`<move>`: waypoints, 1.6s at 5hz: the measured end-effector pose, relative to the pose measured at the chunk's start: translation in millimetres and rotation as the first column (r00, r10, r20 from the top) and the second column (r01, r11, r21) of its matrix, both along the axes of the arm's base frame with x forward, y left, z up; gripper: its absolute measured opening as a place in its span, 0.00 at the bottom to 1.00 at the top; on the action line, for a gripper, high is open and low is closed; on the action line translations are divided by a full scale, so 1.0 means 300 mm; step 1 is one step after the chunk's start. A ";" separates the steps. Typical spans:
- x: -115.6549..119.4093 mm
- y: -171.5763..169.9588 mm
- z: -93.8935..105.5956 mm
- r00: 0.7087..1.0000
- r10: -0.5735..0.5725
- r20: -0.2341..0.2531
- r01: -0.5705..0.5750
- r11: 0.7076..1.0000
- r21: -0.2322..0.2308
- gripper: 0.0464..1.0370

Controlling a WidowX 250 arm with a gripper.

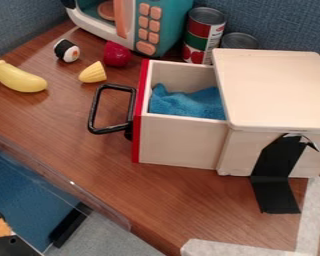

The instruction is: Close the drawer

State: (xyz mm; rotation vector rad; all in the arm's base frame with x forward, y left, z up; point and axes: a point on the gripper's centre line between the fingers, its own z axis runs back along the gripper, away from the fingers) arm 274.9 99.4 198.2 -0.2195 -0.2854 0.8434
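As the drawer (183,142) looks light and stiff, grab its handle (112,130). You can't tell if your gripper is open or holding anything.

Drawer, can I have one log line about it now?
drawer: open | black handle: nothing gripping it | blue cloth: inside | banana: outside | closing: not done
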 end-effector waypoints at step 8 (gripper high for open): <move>-0.182 0.071 -0.477 0.210 -0.888 -0.409 0.961 0.111 0.252 0.96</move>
